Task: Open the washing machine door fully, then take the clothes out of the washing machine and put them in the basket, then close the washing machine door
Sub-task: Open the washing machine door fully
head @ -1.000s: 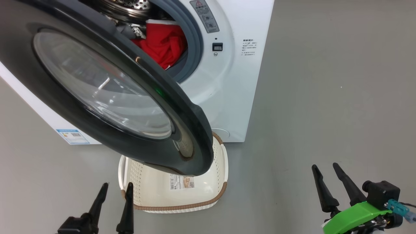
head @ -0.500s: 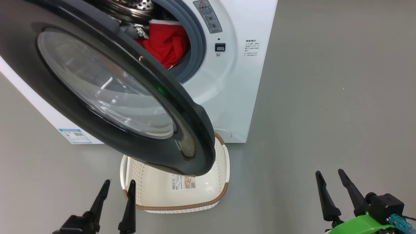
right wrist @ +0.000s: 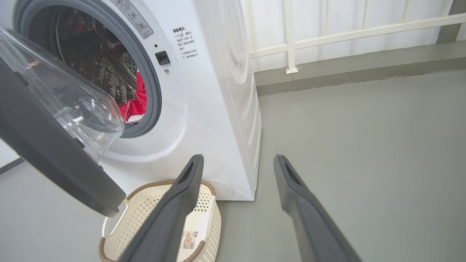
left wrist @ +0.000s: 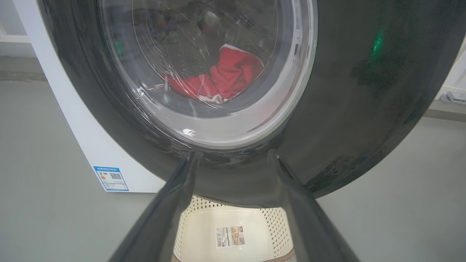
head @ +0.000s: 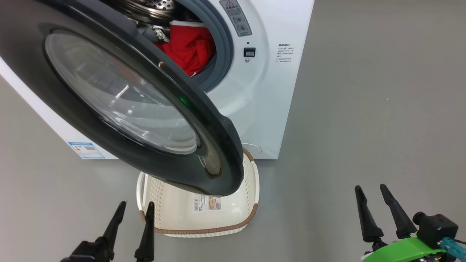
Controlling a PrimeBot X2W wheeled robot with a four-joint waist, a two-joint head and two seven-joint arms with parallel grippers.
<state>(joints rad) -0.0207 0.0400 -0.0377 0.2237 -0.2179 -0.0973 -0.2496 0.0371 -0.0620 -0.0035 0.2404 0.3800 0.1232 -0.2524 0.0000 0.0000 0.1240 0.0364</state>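
Observation:
The washing machine door stands partly open, its black rim and glass bowl swung out over the basket. Red clothes lie inside the washing machine, seen through the gap and through the glass as red clothes and red clothes. The cream basket sits on the floor in front of the machine, holding just its paper label. My left gripper is open, low at the basket's near left corner. My right gripper is open, off to the right over bare floor.
Grey floor spreads to the right of the machine. A white railing and a low ledge run behind the machine. A blue sticker marks the machine's lower left front.
The whole head view has shifted slightly, so the camera moved. Both grippers keep nearly the same low places and stay open; the door holds the same partly open angle.

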